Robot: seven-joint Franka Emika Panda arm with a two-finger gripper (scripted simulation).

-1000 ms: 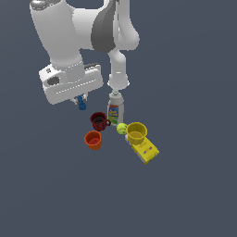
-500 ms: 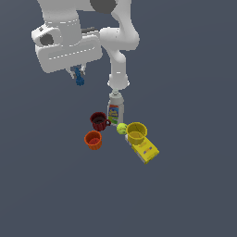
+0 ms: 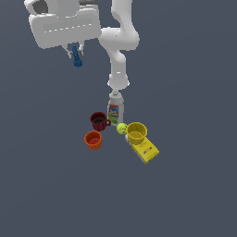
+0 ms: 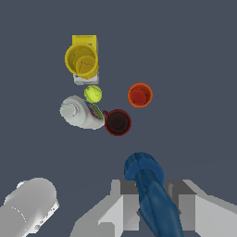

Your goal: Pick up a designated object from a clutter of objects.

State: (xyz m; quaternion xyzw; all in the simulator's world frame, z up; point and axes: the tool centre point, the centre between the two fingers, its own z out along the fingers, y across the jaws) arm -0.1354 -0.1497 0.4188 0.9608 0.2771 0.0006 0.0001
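Note:
My gripper (image 3: 75,52) hangs high above the floor at the exterior view's upper left, shut on the designated object (image 3: 77,59), a small bright-blue knobbly item that pokes down from between the fingers. In the wrist view the same blue item (image 4: 150,190) sits between the two grey fingers (image 4: 121,196), held by my gripper (image 4: 152,199). Far below lies the clutter of objects: a dark red mug (image 3: 99,121), an orange cup (image 3: 93,139), a yellow-green ball (image 3: 121,128), a yellow cup (image 3: 136,132), a yellow box (image 3: 146,150) and a white labelled bottle (image 3: 115,109).
The arm's white base column (image 3: 118,74) rises just behind the bottle. From the wrist camera the mug (image 4: 117,122), orange cup (image 4: 140,95), ball (image 4: 93,94), bottle (image 4: 79,112) and yellow cup (image 4: 82,60) appear small, well beneath the hand.
The gripper has risen steadily with the blue item in it, from just above the mug's level to the exterior view's top left. The clutter has not moved.

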